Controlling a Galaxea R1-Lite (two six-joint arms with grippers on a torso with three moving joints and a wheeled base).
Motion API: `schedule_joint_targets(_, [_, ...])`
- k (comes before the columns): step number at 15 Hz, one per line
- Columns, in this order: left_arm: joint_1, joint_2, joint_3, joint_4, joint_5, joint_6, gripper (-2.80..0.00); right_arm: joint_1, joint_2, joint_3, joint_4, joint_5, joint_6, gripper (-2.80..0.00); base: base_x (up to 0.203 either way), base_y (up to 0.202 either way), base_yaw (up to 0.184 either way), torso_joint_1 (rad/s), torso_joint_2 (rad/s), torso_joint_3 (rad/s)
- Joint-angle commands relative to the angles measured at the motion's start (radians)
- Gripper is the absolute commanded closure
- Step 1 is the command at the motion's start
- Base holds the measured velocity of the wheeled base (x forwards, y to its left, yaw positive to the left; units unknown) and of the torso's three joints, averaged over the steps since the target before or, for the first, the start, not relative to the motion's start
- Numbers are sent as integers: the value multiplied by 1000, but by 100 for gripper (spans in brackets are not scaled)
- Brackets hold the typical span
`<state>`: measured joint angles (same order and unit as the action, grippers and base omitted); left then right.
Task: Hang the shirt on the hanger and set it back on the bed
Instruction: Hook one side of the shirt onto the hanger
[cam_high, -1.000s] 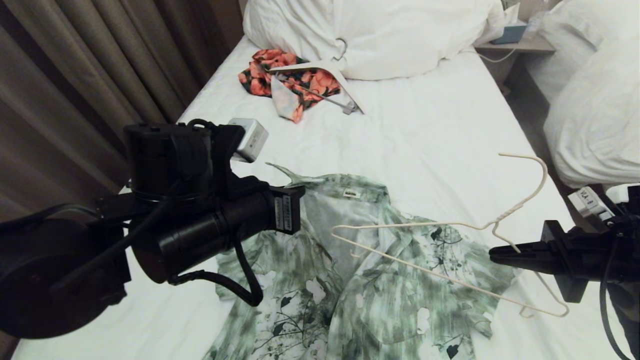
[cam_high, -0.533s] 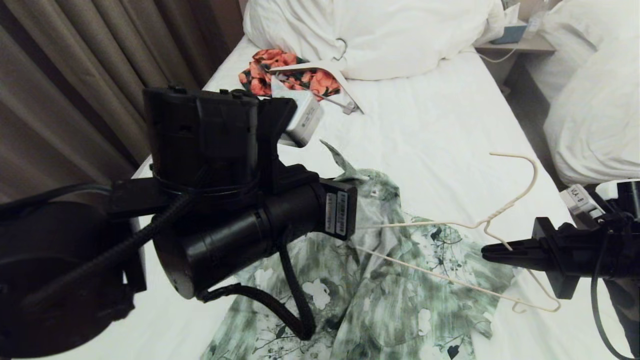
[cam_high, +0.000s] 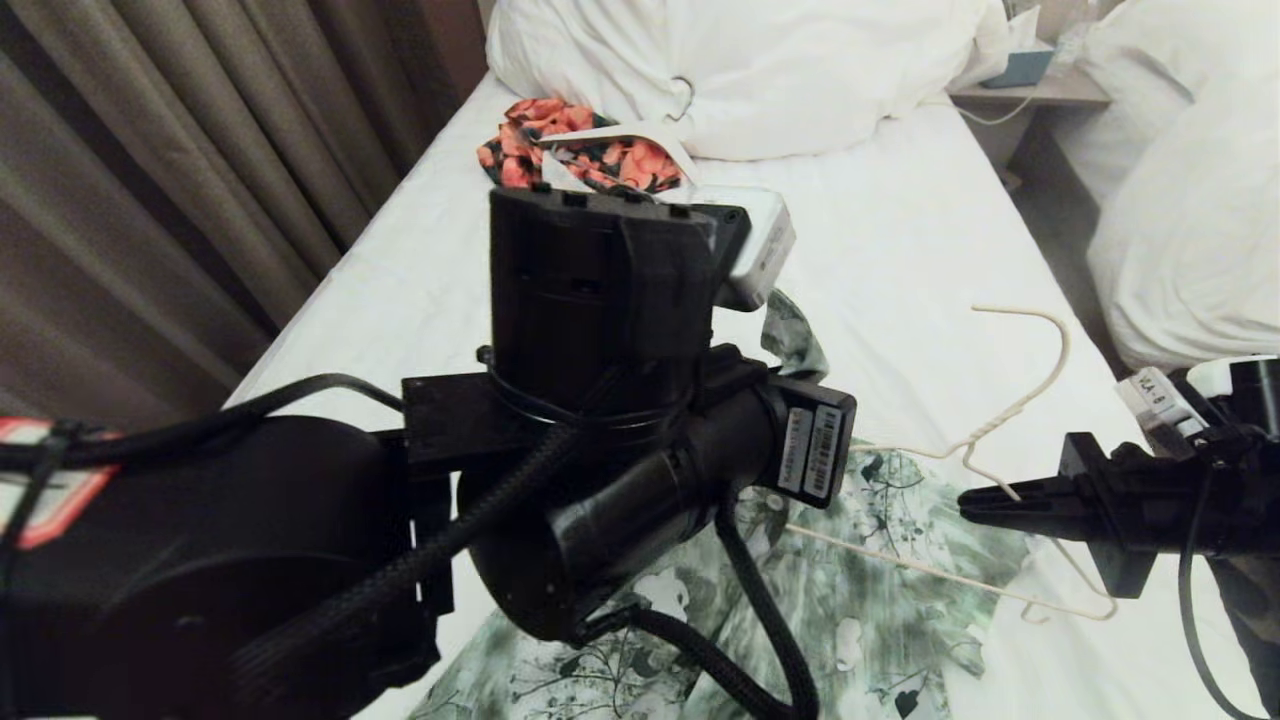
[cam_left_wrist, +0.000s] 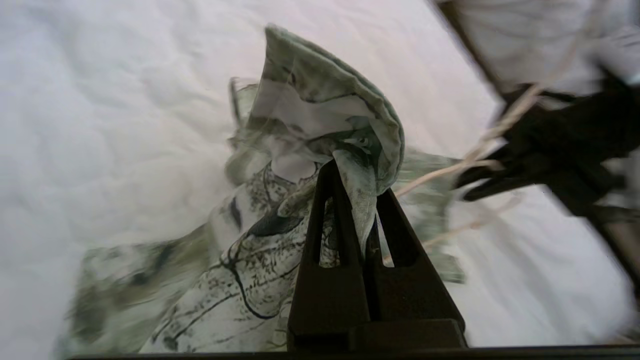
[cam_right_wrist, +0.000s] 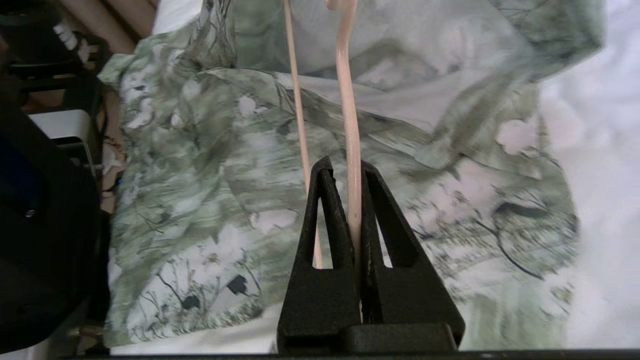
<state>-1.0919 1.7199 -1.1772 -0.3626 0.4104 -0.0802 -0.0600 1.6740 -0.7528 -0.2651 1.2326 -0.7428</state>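
Not much to read from my seat: there's a white tag on the right arm (cam_high: 1158, 392) that looks like "VLA-8", though I wouldn't swear to it, plus two barcode stickers on the left arm (cam_high: 812, 452) with print too tiny to make out. The neck label on the shirt (cam_high: 880, 590) is out of sight right now.

I'm using the shirt as my landmark. It lies on the white sheet of the bed (cam_high: 880, 250), and the bulky left arm sits right in front of it in the head view, blocking most of the collar end. The left gripper (cam_left_wrist: 357, 172) is only visible from its own wrist cam: fingers pressed together, pinching a fold of shirt fabric that stands up off the sheet, all a bit smeared.

The right gripper (cam_right_wrist: 350, 167) is at the shirt's right edge, jaws clamped on the cream wire of the hanger (cam_high: 1010, 420). The hanger's hook pokes up beyond the shirt, its long bar crosses over the print, and its far end disappears behind the left arm.

Further up the bed from the shirt are an orange floral garment (cam_high: 590, 160) with a white hanger (cam_high: 640, 135), partly hidden, and the duvet (cam_high: 760, 70).
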Motion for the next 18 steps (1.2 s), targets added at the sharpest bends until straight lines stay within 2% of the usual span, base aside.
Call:
schedule_joint_targets(1, [14,37,3,2,77,4,0,-15,0,5,-2,6,-6,0,0,0,0,0,0,0])
schedule_joint_targets(2, [56,29,29,3,79,8,0,-17,1,4,-2,4,-7,0,0,0,0,0,0,0])
schedule_joint_targets(4, [95,-11,49,5,84,16,0,-17,3,10,0,-8,-9,0,0,0,0,0,0,0])
schedule_joint_targets(8, [105,-75,59,8,109,66,0,-27,-7,36,0,-53,-10,0,0,0,0,0,0,0])
schedule_joint_targets(12, [79,-116,57,65,126,80,0,-30,-9,22,-2,-79,-7,0,0,0,0,0,0,0])
schedule_joint_targets(16, [16,-85,37,66,131,75,0,-28,-10,5,-2,-79,-4,0,0,0,0,0,0,0])
schedule_joint_targets(18, [-31,-39,-14,66,131,73,0,-33,-8,-13,0,-79,-2,0,0,0,0,0,0,0])
